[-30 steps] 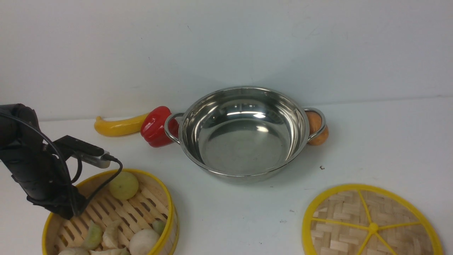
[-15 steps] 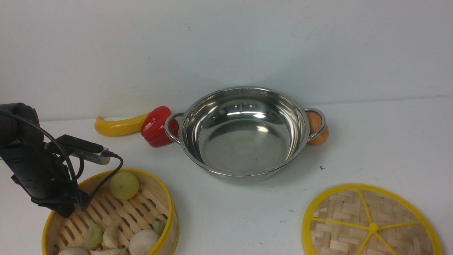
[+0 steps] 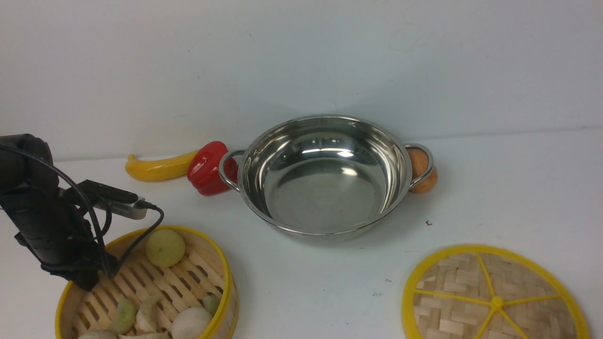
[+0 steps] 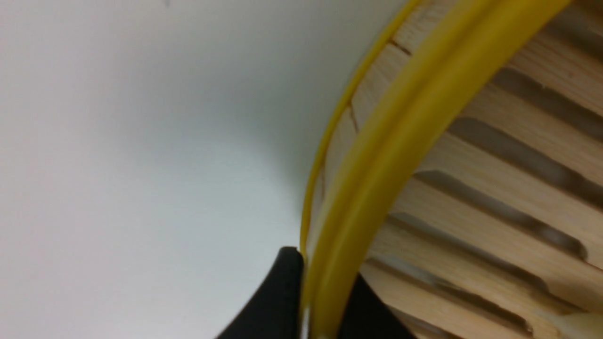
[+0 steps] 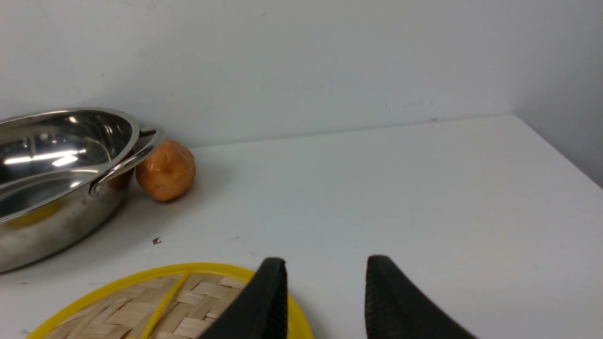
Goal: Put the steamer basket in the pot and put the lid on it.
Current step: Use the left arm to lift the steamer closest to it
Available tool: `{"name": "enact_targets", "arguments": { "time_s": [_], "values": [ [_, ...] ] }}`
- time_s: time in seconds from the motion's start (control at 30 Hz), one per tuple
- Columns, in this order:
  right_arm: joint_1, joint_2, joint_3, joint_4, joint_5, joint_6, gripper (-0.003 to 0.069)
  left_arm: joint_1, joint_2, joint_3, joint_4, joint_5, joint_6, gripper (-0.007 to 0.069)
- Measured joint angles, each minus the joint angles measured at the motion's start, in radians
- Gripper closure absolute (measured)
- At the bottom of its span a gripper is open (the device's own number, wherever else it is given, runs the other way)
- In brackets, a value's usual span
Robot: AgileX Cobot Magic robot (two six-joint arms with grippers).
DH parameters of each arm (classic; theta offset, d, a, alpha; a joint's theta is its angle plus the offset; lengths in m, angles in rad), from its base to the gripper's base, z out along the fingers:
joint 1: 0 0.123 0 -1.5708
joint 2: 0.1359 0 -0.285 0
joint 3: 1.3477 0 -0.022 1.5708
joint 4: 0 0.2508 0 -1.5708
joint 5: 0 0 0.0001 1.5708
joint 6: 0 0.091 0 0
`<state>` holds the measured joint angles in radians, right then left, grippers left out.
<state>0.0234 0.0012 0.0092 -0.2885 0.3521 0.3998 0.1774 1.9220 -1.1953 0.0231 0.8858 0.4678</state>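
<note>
Angling down, left tool (image 4: 323, 278) clamps the steamer basket (image 4: 405, 113) at its rim; right tool (image 5: 325, 270) gapes empty.

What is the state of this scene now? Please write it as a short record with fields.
steamer basket: on the table, front left, food inside, not yet in pot
pot: centre, empty
lid: flat on the table, front right
left gripper: shut on the steamer basket's rim
right gripper: open short of the lid, holding nothing
beside pot: red pepper at left handle, orange fruit at right handle
</note>
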Motion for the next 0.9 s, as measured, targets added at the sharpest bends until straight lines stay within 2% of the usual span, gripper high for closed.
{"name": "enact_targets", "arguments": {
  "time_s": [0.63, 0.9],
  "values": [
    [0.000, 0.000, 0.000, 0.000, 0.000, 0.000, 0.0410, 0.000, -0.118, 0.003, 0.013, 0.147, 0.058, 0.0595],
    [0.000, 0.000, 0.000, 0.000, 0.000, 0.000, 0.0410, 0.000, -0.119, -0.118, -0.079, 0.267, 0.091, 0.0595]
  ]
}}
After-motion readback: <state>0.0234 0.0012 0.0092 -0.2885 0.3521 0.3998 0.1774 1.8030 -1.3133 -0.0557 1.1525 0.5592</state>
